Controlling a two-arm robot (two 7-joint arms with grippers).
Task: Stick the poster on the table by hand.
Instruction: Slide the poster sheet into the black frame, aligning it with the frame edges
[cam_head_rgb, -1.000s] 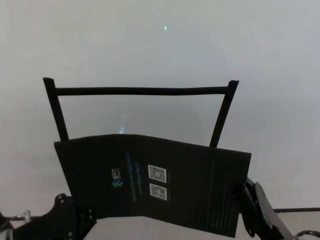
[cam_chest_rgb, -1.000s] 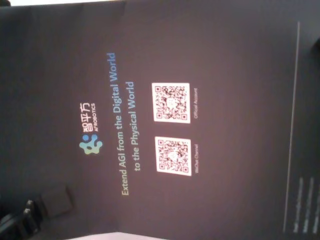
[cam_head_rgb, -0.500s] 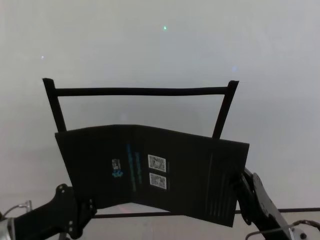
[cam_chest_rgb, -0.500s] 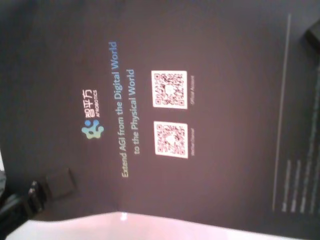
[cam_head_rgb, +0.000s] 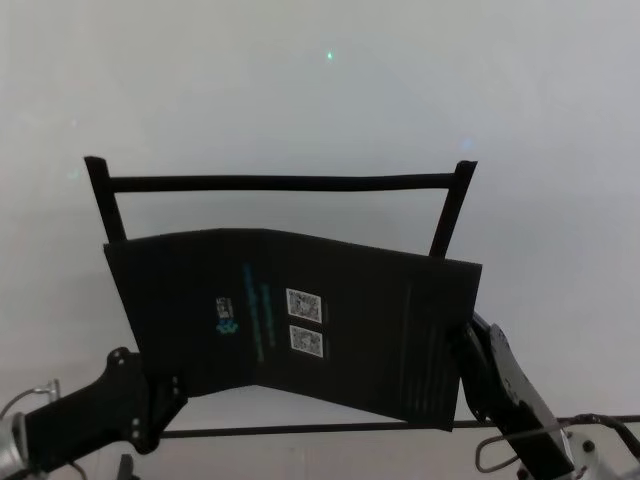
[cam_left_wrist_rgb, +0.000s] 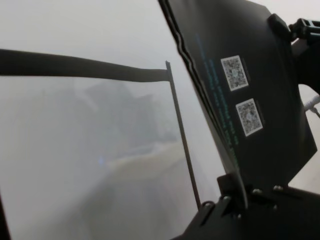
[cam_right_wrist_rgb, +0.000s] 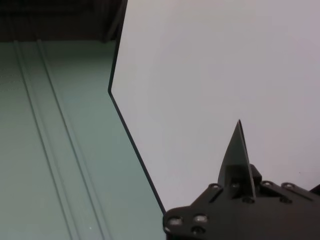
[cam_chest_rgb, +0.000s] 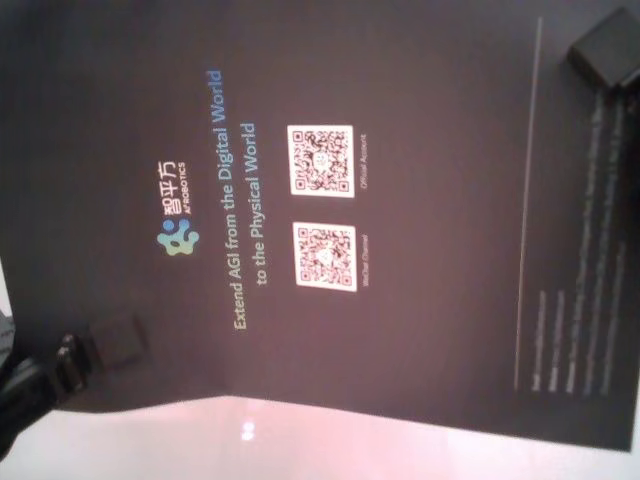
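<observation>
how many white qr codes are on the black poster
2. Both sit side by side near the middle of the large black rectangular paper poster: one QR code nearer the poster's far edge, the other QR code nearer its near edge.

A glossy white bench (cam_head_rgb: 320, 90) fills the head view, evenly lit and with no hard shadows. Black tape strips (cam_head_rgb: 280, 183) lie on it as a frame: one long bar on the far side, a slanted strip at each end, and a thinner line (cam_head_rgb: 300, 429) across the near side. A small green light dot (cam_head_rgb: 330, 55) glints on the far part of the surface. From the left wrist, the gloss carries blurred grey and tan reflections (cam_left_wrist_rgb: 125, 150). From the right wrist, the bench's dark edge bends at a corner, and beyond it is a pale green floor (cam_right_wrist_rgb: 50, 150) with parallel grooves (cam_right_wrist_rgb: 30, 100), ending at a dark band (cam_right_wrist_rgb: 55, 20).
</observation>
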